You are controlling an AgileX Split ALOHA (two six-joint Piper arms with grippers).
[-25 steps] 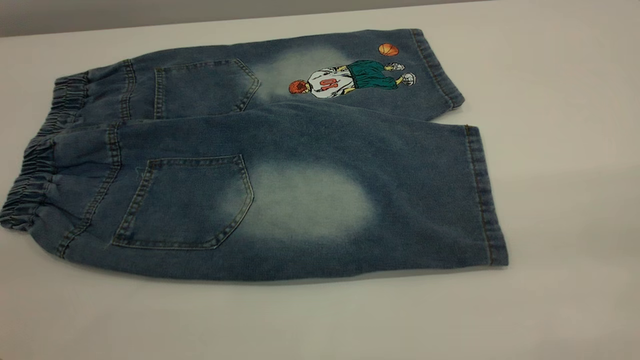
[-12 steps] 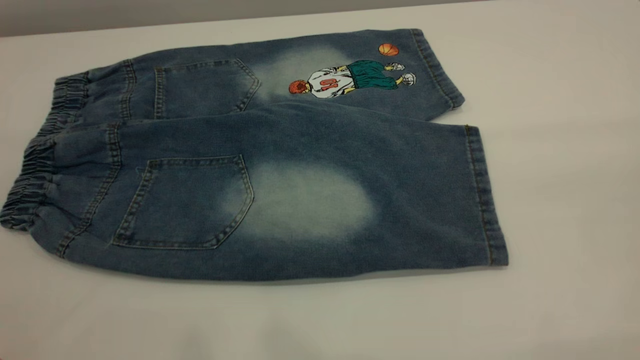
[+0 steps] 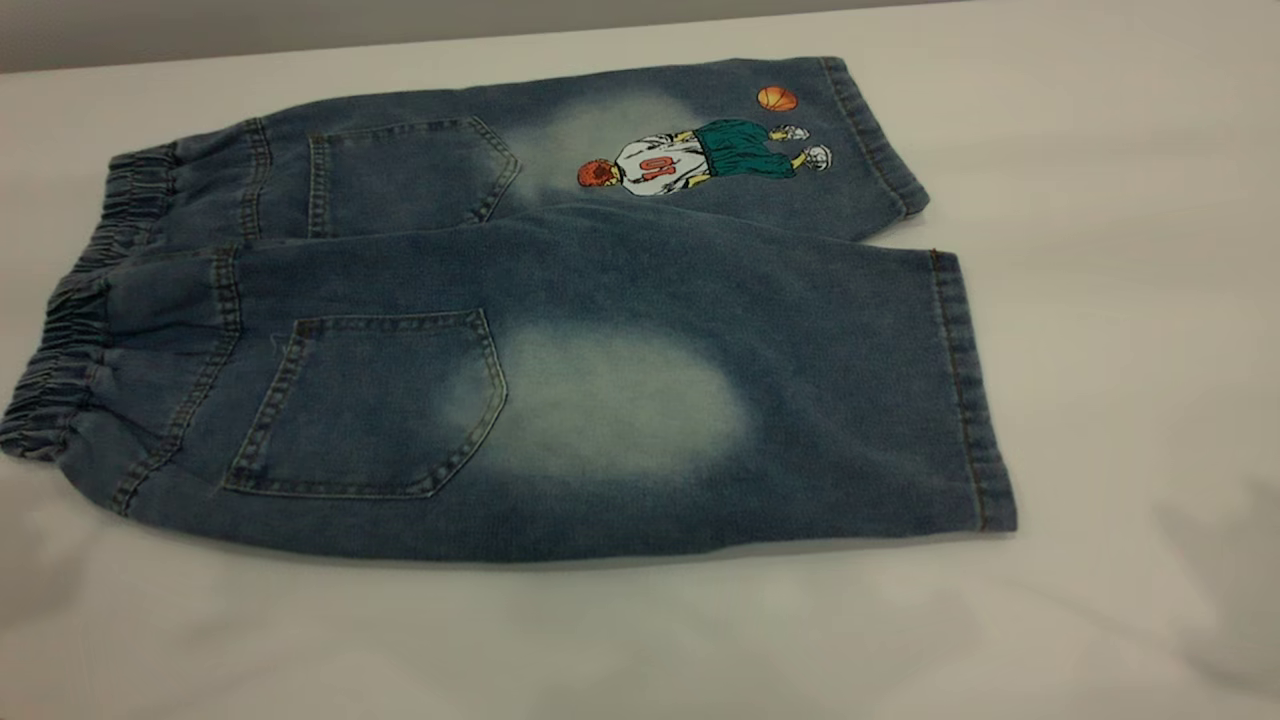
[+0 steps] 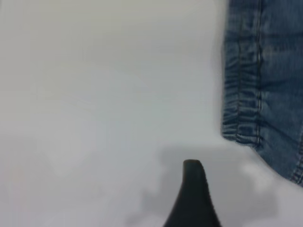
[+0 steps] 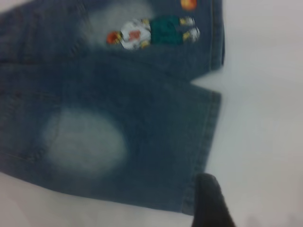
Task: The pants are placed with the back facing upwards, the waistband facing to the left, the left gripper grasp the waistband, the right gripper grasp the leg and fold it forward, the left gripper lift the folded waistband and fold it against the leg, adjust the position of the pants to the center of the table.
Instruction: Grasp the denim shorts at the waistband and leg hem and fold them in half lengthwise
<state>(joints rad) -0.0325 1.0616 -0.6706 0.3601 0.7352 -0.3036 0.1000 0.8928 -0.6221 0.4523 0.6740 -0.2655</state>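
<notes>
The pants (image 3: 560,330) lie flat on the table (image 3: 1100,200) with the back pockets up. The ruffled waistband (image 3: 70,340) is at the left. The plain leg (image 3: 700,400) with the pale oval patch is nearest the camera, and the cartoon print (image 3: 690,160) is on the far leg. Neither gripper appears in the exterior view. In the left wrist view a black part of my left gripper (image 4: 191,194) hovers over bare table, apart from the waistband (image 4: 241,94) corner. In the right wrist view, my right gripper (image 5: 208,198) is at the hem corner of the leg (image 5: 118,142).
Bare off-white table surrounds the pants on every side. Soft shadows lie on the table at the near left (image 3: 40,580) and near right (image 3: 1220,580). The table's far edge (image 3: 400,40) runs just behind the pants.
Shadows have spread onto the table at the near left and near right of the exterior view. The pants have not moved.
</notes>
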